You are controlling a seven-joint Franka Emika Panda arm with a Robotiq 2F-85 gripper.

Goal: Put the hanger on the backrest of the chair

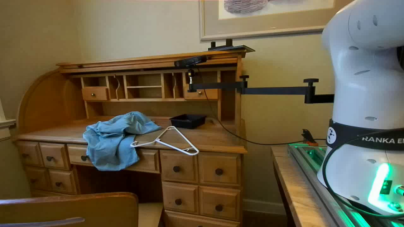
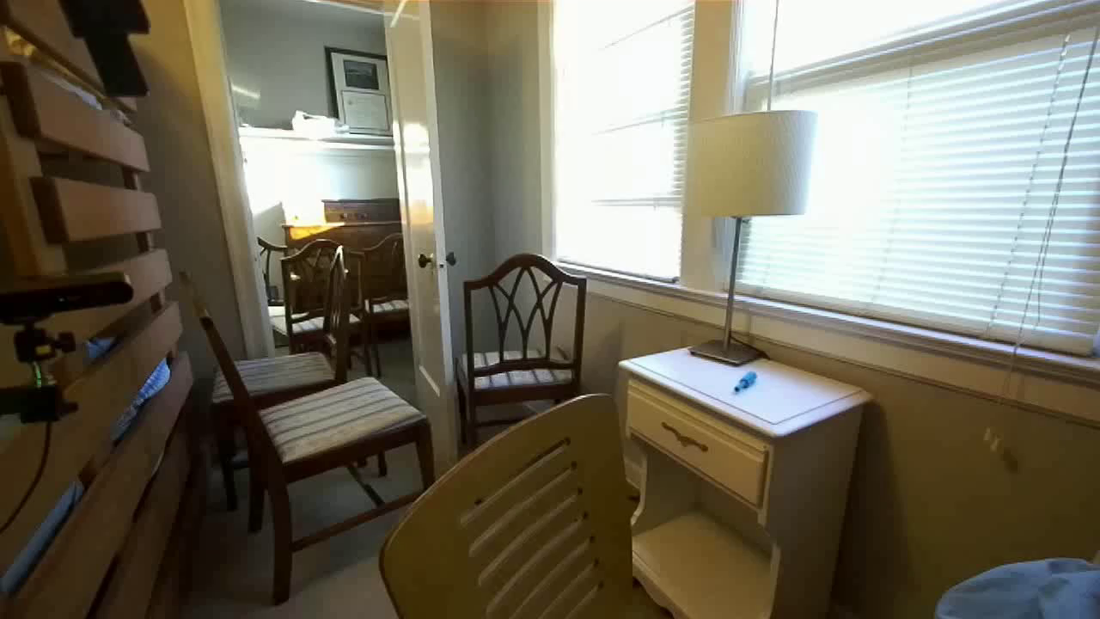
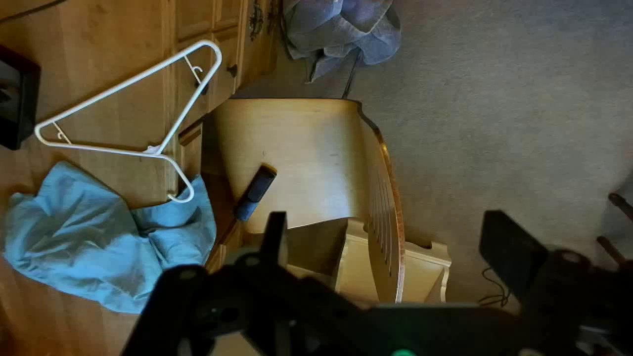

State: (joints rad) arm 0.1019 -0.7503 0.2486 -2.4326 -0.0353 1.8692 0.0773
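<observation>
White against the brown wood, the hanger lies on the desk at its near edge, the hook and one end reaching out past the front. To its left a blue cloth is heaped, part of it hanging down over a drawer; seen from the wrist, the hook overlaps the cloth, though whether they touch I cannot tell. A black tray sits near the hanger, farther back and to the right. Near, on the left, stands a wooden chair with its seat toward the desk and its slotted backrest on the side away from it, well apart from the hanger. Some dark oblong thing shows at the edge of the seat; what it is, I cannot tell. The hand is spread wide, its two black fingers well apart. To the right rises the white robot arm, and beside it a black bracket carries a camera out to the left. In an exterior view, beyond the chair, a white nightstand bears a lamp and a small blue thing; dark chairs with striped seats stand to its left.
</observation>
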